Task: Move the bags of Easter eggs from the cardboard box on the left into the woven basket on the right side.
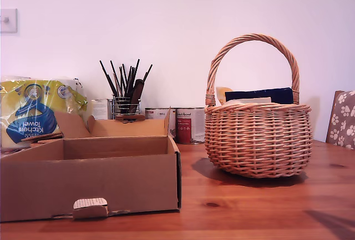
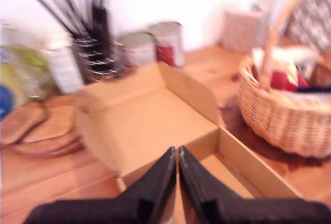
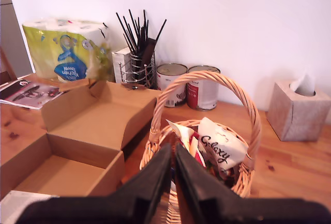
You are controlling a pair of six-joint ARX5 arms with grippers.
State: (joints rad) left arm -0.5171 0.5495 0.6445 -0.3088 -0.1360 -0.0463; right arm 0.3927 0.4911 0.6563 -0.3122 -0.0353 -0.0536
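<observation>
The cardboard box stands at the exterior view's left, and the second wrist view shows a pale item in it. At the exterior view's right stands the woven basket. Inside it lie a white bag with dark script and a cream-yellow bag with a red patch. My first gripper is shut and empty above the box's front part. My second gripper is shut and empty just over the basket's rim. Neither gripper shows in the exterior view.
A dark navy packet sticks up in the basket. Behind the box are a Kitchen Towel pack, a wire holder of dark sticks and two tins. A tissue box sits beyond the basket. Wooden boards lie beside the box.
</observation>
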